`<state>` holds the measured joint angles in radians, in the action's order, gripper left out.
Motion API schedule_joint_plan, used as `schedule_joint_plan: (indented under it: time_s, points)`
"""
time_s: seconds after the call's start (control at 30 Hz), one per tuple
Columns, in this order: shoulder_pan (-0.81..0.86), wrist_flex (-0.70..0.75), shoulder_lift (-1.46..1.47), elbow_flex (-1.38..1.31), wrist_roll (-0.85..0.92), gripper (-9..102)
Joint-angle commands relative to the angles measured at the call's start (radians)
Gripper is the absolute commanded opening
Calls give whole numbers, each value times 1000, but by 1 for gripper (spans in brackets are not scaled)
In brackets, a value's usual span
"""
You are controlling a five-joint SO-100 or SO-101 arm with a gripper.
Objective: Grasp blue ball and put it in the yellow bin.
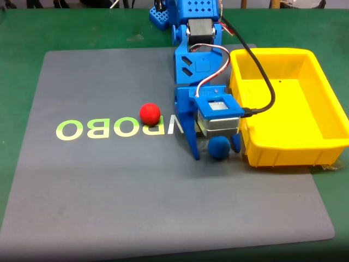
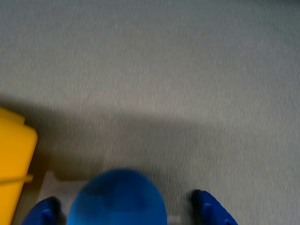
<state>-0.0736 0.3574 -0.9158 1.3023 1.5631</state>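
The blue ball [image 1: 220,147] rests on the grey mat just left of the yellow bin [image 1: 289,148], close to its near left corner. My gripper [image 1: 216,153] is lowered to the mat and stands open, with one finger on each side of the ball. In the wrist view the blue ball [image 2: 117,199] sits at the bottom edge between the two blue fingertips [image 2: 211,211]. A gap shows between the ball and the right tip there. A corner of the yellow bin [image 2: 14,154] appears at the left of the wrist view. The bin's inside is bare.
A red ball [image 1: 150,113] lies on the mat left of the arm, by the printed lettering [image 1: 92,129]. The grey mat [image 1: 136,207] covers a green table [image 1: 22,33]. The arm's black cable [image 1: 262,82] runs over the bin's left rim.
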Motion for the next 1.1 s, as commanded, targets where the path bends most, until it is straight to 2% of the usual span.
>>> schedule_joint_plan:
  time_s: [0.0,0.2,0.33,0.43,0.73,1.07]
  points:
    - [-11,-28,2,-97,-25,32]
    - [-15,-25,29,-130,-23,26]
    - [-17,-12,28,-130,-20,8]
    - [-20,6,23,-130,-12,0]
    - [-18,28,-31,-130,-31,0]
    - [5,166,-360,-124,-74,0]
